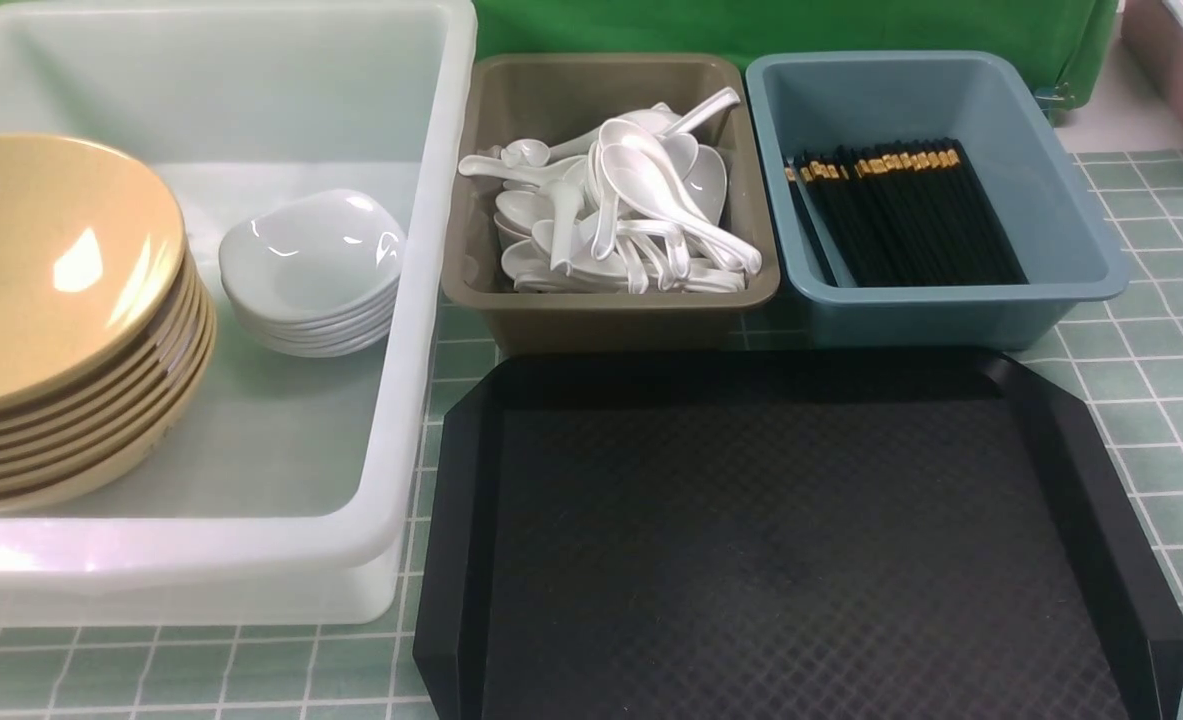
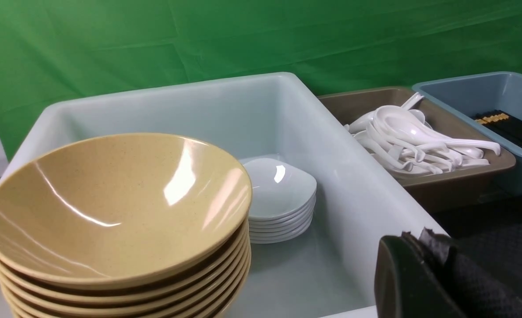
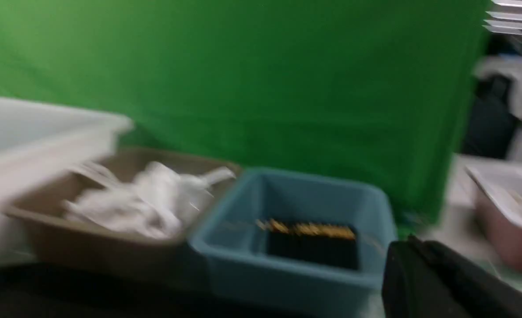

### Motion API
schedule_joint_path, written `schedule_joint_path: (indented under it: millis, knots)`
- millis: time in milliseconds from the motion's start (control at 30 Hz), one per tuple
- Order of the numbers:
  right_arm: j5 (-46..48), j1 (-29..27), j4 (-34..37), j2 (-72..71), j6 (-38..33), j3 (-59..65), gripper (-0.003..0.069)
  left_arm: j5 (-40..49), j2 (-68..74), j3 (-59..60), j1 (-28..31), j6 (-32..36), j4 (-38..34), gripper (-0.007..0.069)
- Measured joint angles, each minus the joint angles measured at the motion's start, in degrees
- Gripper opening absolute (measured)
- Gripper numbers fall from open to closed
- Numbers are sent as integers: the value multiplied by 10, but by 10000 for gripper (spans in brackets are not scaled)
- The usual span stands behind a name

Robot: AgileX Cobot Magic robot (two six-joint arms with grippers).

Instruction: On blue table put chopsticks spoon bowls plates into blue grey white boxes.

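Mustard-tan bowls sit stacked inside the white tub beside a pile of small white plates on the blue-green tiled table. White soup spoons fill the grey-brown bin; black chopsticks lie in the blue bin. A black tray stands bare in front. Both arms are out of the front view; the left gripper and right gripper, seen only partly, are closed and hold nothing.
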Motion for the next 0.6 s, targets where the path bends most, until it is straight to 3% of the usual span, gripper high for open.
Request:
schedule_joint_path:
  millis: [167,400,600]
  knots:
    - [88,-53,-43,-53,75,53,35,0,0,0,0,0,0,2]
    - [158,-69,-51,-72,92,73,35,1,0,0,0,0,0,2]
    - [165,-81,-52,-72,94,73,35,2,0,0,0,0,0,2]
